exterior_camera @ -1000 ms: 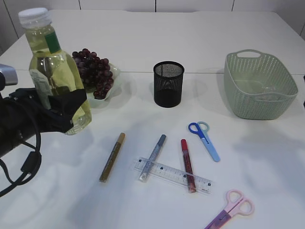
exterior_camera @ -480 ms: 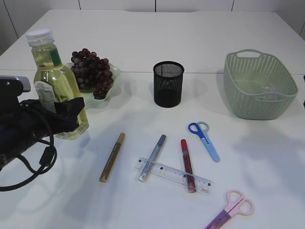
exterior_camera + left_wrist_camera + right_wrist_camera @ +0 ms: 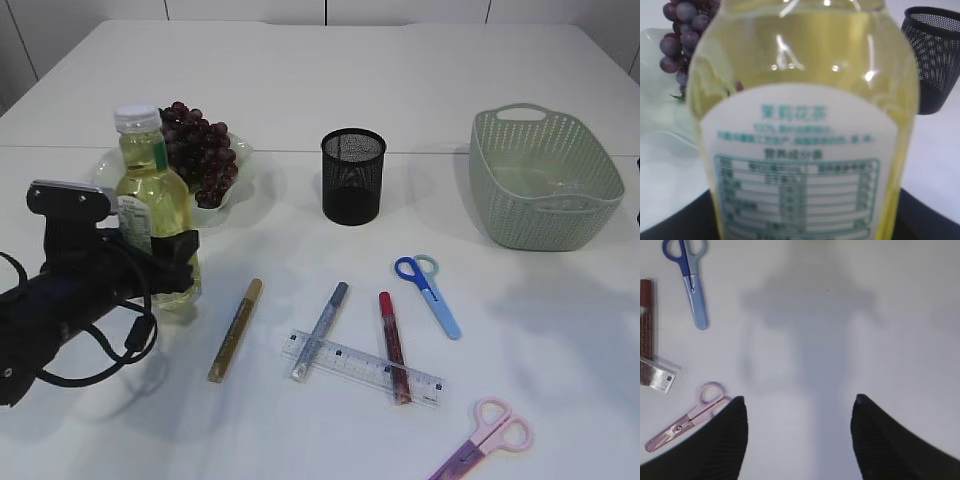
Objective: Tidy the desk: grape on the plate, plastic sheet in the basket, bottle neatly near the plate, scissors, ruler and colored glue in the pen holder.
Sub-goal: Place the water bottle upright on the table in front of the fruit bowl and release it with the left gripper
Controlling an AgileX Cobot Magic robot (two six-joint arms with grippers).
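Observation:
My left gripper (image 3: 165, 262) is shut on the bottle (image 3: 155, 200) of yellow drink, which stands upright on the table just in front of the plate (image 3: 236, 178) with the grape bunch (image 3: 200, 150). The bottle (image 3: 805, 125) fills the left wrist view. The black mesh pen holder (image 3: 353, 176) stands at the middle back. The ruler (image 3: 362, 367) lies over a silver glue pen (image 3: 321, 329) and a red one (image 3: 393, 345); a gold one (image 3: 236, 329) lies to their left. Blue scissors (image 3: 430, 294) and pink scissors (image 3: 487, 438) lie on the right. My right gripper (image 3: 797, 410) is open above bare table.
A green basket (image 3: 545, 178) stands at the back right with a clear sheet inside. In the right wrist view the blue scissors (image 3: 690, 280), the pink scissors (image 3: 687, 417) and the ruler end with the red pen (image 3: 650, 350) lie to the left.
My left gripper has lowered the bottle and carried it rightwards, from raised at the left edge down onto the table in front of the plate. Nothing else moved.

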